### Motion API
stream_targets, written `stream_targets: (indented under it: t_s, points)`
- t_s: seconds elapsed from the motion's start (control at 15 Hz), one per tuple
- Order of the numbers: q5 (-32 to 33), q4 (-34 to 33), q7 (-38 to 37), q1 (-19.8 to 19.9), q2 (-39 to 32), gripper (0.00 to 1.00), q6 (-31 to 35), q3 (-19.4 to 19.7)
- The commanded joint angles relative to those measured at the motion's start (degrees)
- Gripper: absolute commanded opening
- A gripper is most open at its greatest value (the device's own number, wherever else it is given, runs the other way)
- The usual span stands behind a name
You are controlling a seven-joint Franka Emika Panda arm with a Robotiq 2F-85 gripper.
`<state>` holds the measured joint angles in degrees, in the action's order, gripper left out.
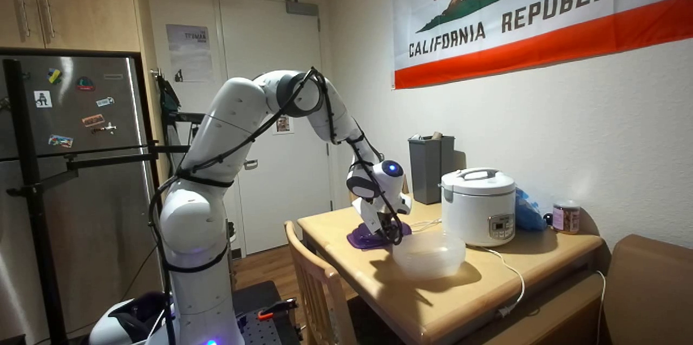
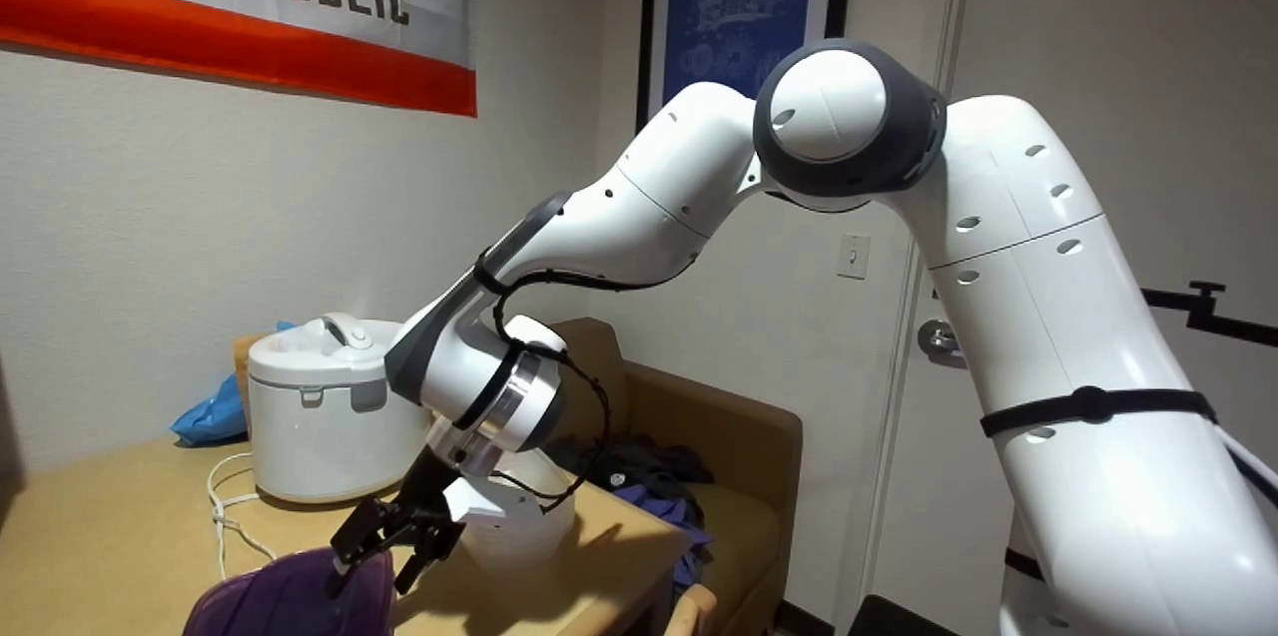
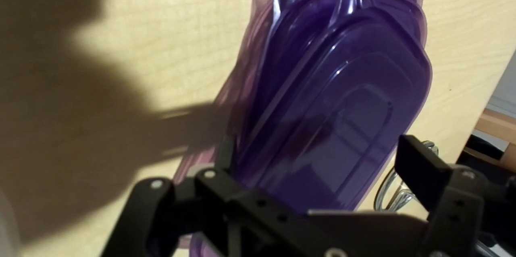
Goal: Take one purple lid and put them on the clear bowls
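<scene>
Wrist view shows at least three purple lids (image 3: 342,124).

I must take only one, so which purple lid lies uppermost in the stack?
The dark purple lid whose broad panel shows in the wrist view: it overlaps the other lids, which peek out beneath.

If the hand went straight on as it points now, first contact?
Likely the stacked purple lids: the open hand points down at them. Depth is unclear; the finger past their edge might meet the table instead.
</scene>
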<state>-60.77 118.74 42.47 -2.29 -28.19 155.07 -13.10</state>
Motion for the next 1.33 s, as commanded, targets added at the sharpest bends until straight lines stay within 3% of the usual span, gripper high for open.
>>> stream_targets:
  t_s: [0.0, 0.2, 0.73, 1.13, 1.2, 1.27]
  points:
    - [2.04, -0.01, -1.58, 0.06, -0.03, 1.00, 0.03, -0.12]
    - [3.32, -0.57, -3.15, 0.04, -0.24, 1.00, -0.54, -0.20]
    - [-7.90, -2.85, 2.52, 3.73, -2.03, 1.00, -3.01, -2.59]
    - [-10.55, -3.85, 3.70, 3.89, -3.91, 1.00, -4.16, -2.62]
    - [-10.66, -3.93, 3.84, 3.82, -4.19, 0.75, -4.29, -2.55]
    - [-10.63, -3.95, 3.73, 3.73, -4.40, 0.74, -4.30, -2.47]
